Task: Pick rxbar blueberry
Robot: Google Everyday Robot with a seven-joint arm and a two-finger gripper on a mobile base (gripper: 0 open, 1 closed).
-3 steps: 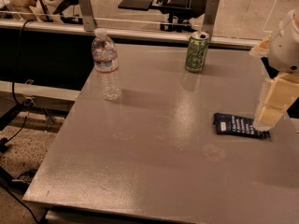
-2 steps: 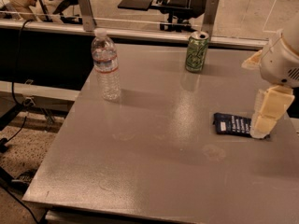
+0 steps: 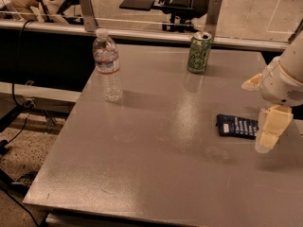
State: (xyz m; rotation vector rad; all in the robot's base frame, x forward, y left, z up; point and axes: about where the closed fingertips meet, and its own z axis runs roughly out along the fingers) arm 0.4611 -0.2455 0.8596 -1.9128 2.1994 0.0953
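The rxbar blueberry (image 3: 235,126), a flat dark navy wrapper with a white label and white text lines, lies flat on the grey table (image 3: 156,141) at the right. My gripper (image 3: 266,141) hangs from the white arm at the right edge of the view. It points down over the bar's right end and covers that end.
A clear water bottle (image 3: 107,66) stands at the table's back left. A green soda can (image 3: 199,52) stands at the back, right of centre. A metal rail (image 3: 142,22) runs behind the table. Cables lie on the floor to the left.
My gripper has moved down over the bar's right end. The bar, can and bottle have not moved.
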